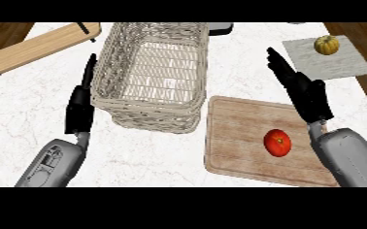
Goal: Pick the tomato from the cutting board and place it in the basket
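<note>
Below and just left of the right hand (307,94), whose fingers (281,63) are straight and held together, pointing up and away over the table (165,150) and clasping nothing, the tomato (277,142) lies on the wooden cutting board (240,136). It is a glossy red fruit with an orange sheen, smooth-skinned, with a small dark mark near its middle that may be the stem scar. Its outline is a little taller than wide in the head view, so its long axis runs roughly toward and away from the robot, nearly in line with the right fingers; which end is the stem end I cannot tell. No brand, label or writing can be read on it or on anything nearby. The tomato sits in the board's right half, apart from the right wrist and not touched by any finger. Well to the left of the right fingers stands the woven wicker basket (154,73), pale and rectangular, its near right corner just beside the board's far left corner. On the basket's other side the left hand (79,109) rests with fingers straight and together, pointing away, close beside the basket's left wall. Beyond the left fingertips lies a second wooden board (43,46). Right of the right fingertips, a small yellow squash (327,44) sits on a grey mat (337,63).
</note>
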